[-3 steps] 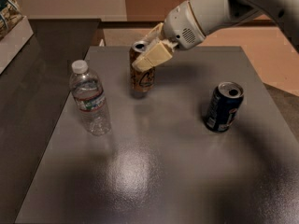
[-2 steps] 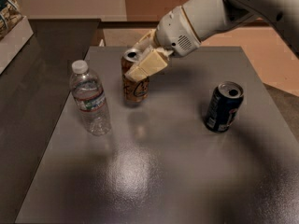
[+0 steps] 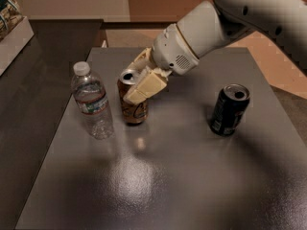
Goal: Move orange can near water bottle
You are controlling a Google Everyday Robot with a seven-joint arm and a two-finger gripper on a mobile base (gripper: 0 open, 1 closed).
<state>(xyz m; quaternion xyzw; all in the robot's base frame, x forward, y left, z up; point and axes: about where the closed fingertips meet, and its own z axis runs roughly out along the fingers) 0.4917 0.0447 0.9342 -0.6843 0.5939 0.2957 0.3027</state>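
Note:
The orange can [image 3: 135,110] stands upright on the grey table [image 3: 192,176], just right of the water bottle [image 3: 92,100]. The bottle is clear, with a white cap and a label band, and stands upright at the left of the table. My gripper [image 3: 139,83] comes in from the upper right and is starting to open around the orange can near its top, one cream finger [image 3: 146,87] across its front. The can's base looks to be at or just above the table surface.
A black can [image 3: 229,110] stands upright on the right side of the table. A dark counter [image 3: 29,80] runs along the left, with a white box [image 3: 12,30] at the far left edge. Tan floor lies beyond the table's far right.
My gripper has carried the orange can leftward and toward the front, closer to the water bottle. The bottle and black can have not moved.

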